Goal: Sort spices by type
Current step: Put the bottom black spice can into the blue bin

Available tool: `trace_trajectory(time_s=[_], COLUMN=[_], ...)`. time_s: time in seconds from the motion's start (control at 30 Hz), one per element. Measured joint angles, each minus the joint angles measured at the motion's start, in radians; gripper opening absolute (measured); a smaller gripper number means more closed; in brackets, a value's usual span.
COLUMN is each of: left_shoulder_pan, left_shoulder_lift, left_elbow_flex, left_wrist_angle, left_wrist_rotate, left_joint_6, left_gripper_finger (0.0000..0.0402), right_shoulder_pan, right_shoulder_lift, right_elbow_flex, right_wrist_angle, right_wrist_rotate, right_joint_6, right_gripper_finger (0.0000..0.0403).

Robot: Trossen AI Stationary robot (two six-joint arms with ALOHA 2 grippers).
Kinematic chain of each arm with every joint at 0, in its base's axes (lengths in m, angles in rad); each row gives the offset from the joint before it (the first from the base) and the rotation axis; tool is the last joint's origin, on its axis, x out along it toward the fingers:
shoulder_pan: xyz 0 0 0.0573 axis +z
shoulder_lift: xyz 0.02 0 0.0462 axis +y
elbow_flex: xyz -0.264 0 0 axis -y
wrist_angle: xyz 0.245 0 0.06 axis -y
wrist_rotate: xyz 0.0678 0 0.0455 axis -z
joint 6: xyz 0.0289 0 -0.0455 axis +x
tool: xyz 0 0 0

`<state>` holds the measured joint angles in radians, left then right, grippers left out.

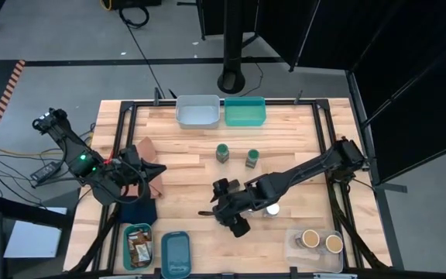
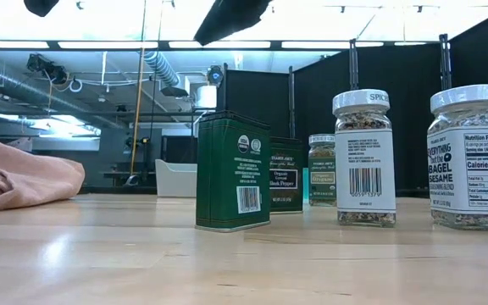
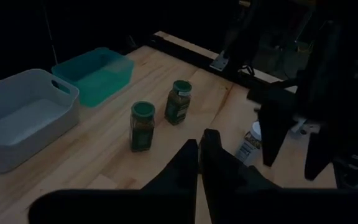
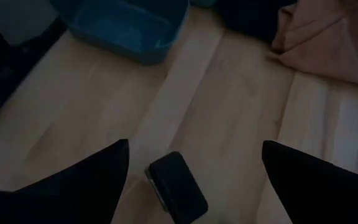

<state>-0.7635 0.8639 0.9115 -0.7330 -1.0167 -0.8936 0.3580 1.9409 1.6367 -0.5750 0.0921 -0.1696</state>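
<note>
The right gripper [image 1: 235, 219] is hovering with its fingers spread wide above a small black box [image 4: 176, 188], which is standing upright on the counter [image 1: 184, 167] just beside the white-lidded jar [image 1: 272, 208]. The box is looking rigid, light and smooth-sided, so pinching across its narrow sides should be holding it best. The left gripper [image 3: 199, 163], fingers together, is waiting by the brown cloth [image 1: 144, 151]. The arm is hiding the box from above, but its label is showing from the side.
</note>
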Motion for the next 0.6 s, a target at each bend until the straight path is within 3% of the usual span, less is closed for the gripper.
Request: trace_trajectory(time_s=[0.6], left_shoulder_pan=[0.000], left_shoulder_lift=[0.014], left_elbow_flex=[0.000], left_wrist_angle=[-0.015], left_wrist_rotate=[0.027], left_joint_6=[-0.001], left_gripper_finger=[0.0023], right_shoulder_pan=[-0.015], right_shoulder_lift=[0.121], right_elbow_flex=[0.000], right_wrist_angle=[-0.087], right_wrist_rotate=[0.004], right_joint_6=[-0.074], right_gripper_finger=[0.0374])
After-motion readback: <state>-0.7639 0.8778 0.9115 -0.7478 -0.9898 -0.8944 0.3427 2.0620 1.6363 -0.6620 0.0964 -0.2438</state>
